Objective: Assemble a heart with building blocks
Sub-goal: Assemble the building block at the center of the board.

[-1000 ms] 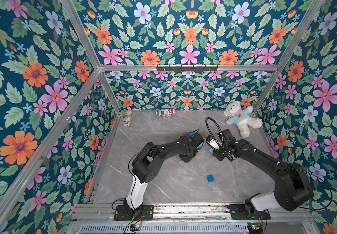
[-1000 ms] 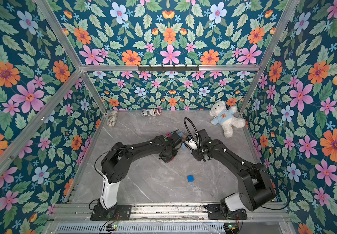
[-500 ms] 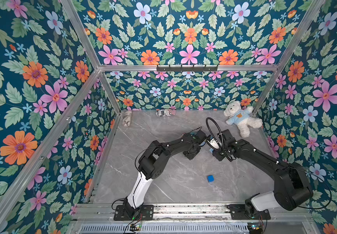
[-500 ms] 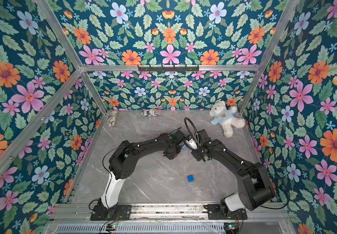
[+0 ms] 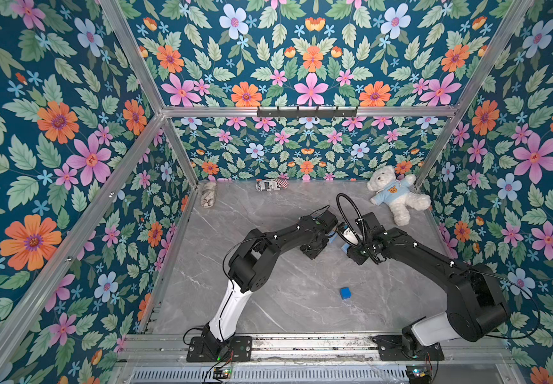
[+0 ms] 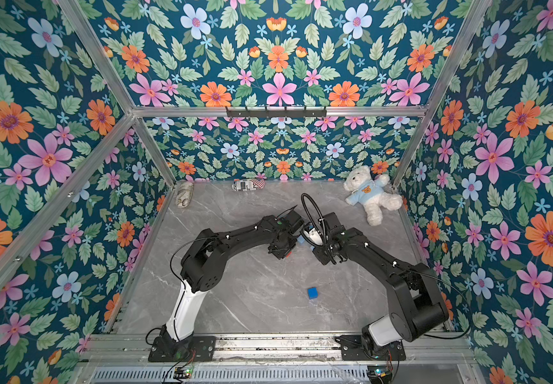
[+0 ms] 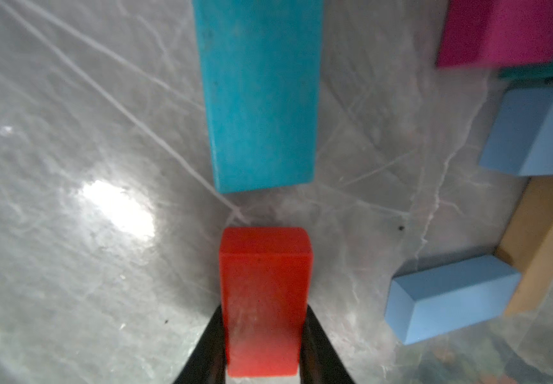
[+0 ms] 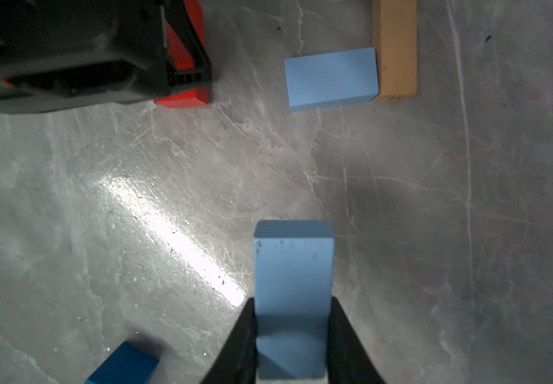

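The building blocks (image 5: 333, 239) lie mid-bench (image 5: 268, 299) under the two wrists, not yet a closed outline. The left hand (image 7: 264, 320) is clamped on a red block (image 7: 265, 266), whose end is near but apart from the end of a flat teal block (image 7: 258, 96). Off to one side lie a magenta block (image 7: 498, 33), a light blue block (image 7: 534, 133), and a second light blue block (image 7: 451, 299) whose end touches a tan block (image 7: 547, 246). The right hand (image 8: 292, 319) grips a third light blue block (image 8: 293, 259). The dark blue cube (image 5: 345, 293) sits alone nearer the arm bases, well apart in both top views. A teddy bear (image 5: 394, 194) lies in the far right corner.
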`<state>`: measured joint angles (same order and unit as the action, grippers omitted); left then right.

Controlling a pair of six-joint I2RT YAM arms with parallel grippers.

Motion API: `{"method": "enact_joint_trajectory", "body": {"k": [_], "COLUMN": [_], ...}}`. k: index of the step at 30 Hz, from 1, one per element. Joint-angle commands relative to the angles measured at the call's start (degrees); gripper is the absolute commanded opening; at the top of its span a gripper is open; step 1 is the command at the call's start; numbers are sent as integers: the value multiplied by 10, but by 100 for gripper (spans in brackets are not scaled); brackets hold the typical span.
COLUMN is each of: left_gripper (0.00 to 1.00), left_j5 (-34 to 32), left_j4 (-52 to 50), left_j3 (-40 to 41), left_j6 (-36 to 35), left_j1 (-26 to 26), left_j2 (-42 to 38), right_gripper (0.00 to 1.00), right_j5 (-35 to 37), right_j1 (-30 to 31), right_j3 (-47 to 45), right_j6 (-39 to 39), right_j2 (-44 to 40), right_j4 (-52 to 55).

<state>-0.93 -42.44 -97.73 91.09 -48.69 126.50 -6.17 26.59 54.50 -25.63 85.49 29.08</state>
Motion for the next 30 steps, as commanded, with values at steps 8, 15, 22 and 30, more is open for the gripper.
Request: {"method": "enact_joint_trajectory", "body": {"k": [8, 15, 22, 30], "left_gripper": [25, 25, 25, 25], "left_j5": [-25, -29, -27, -29], "left_j4": [-32, -39, -40, -47], "left_j3": [-4, -7, -7, -6], "left_j6": [-13, -14, -14, -14], "left_j1": [7, 12, 16, 17], "left_j2": [13, 13, 13, 11], "right_gripper": [0, 0, 0, 0], "right_j5": [-17, -24, -28, -32], "right_j1": [1, 0, 1, 1], "right_j3": [9, 17, 20, 24], "right_j6": [0, -1, -1, -3], "right_j2": [13, 24, 32, 40], "right_j4": [10, 14, 12, 13]}}
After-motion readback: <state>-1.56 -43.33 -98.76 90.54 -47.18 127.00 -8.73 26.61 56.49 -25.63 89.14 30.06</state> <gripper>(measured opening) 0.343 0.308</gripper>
